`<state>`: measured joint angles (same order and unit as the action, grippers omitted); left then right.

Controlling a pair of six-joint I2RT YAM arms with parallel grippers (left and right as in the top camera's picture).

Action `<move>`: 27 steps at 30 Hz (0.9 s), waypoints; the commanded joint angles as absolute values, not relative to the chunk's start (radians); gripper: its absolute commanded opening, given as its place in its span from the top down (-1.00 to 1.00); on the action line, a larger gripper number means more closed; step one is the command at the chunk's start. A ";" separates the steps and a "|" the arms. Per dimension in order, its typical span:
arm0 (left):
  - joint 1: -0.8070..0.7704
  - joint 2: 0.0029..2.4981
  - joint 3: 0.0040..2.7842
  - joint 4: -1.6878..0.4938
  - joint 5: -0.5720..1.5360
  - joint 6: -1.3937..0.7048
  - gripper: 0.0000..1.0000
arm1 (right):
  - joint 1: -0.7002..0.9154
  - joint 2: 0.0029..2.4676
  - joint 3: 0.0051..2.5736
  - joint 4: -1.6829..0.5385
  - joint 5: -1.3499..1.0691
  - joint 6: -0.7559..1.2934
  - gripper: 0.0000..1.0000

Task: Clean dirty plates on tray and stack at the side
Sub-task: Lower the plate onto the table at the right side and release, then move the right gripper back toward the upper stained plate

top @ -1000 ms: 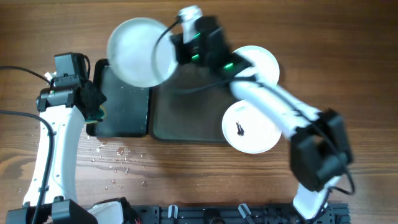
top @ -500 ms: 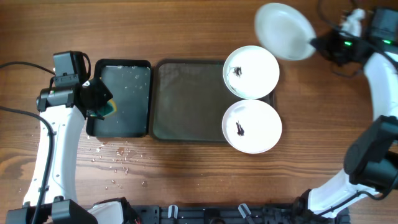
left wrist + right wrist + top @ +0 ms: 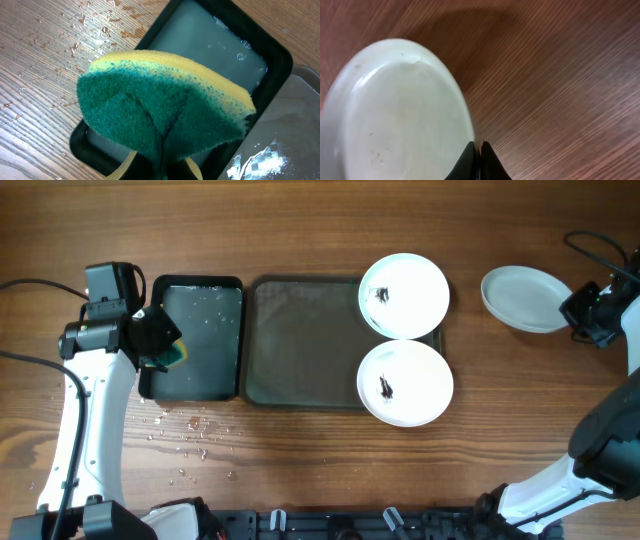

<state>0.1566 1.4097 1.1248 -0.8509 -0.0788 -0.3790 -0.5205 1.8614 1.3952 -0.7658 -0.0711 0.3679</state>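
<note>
Two white plates with dark smudges lie on the right end of the dark grey tray (image 3: pixel 300 350): one at the back (image 3: pixel 404 295), one at the front (image 3: pixel 405 383). A third, clean white plate (image 3: pixel 525 298) is at the far right over the wooden table, its rim pinched by my right gripper (image 3: pixel 583 315). In the right wrist view the plate (image 3: pixel 405 115) fills the left and the fingers (image 3: pixel 479 150) are shut on its edge. My left gripper (image 3: pixel 152 345) is shut on the green-yellow sponge (image 3: pixel 165 107) over the black tray (image 3: pixel 195 340).
Water drops (image 3: pixel 190 435) are scattered on the wooden table in front of the black tray. A black rail (image 3: pixel 380 525) runs along the table's front edge.
My right arm has swung the clean plate from above the black tray at the left, across the table, down to the far right side. The left arm has not moved.
</note>
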 commanded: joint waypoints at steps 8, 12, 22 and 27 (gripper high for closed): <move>0.161 1.410 1.124 -0.844 -0.067 -0.347 0.92 | -0.411 1.845 1.389 -0.839 -0.449 0.027 -0.02; 0.161 1.410 1.124 -0.840 -0.056 -0.344 0.92 | -0.273 1.846 1.379 -0.899 -0.437 -0.074 0.41; 0.161 1.410 1.124 -0.837 -0.052 -0.344 0.92 | -0.029 1.846 1.177 -0.754 -0.276 -0.113 0.61; 0.161 1.410 1.124 -0.837 -0.048 -0.344 0.92 | -0.021 1.846 1.116 -0.647 -0.258 -0.129 0.61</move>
<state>0.1566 1.4097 1.1248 -0.8440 -0.0605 -0.3584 -0.0216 1.8545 1.1442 -0.6785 -0.2913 -0.1059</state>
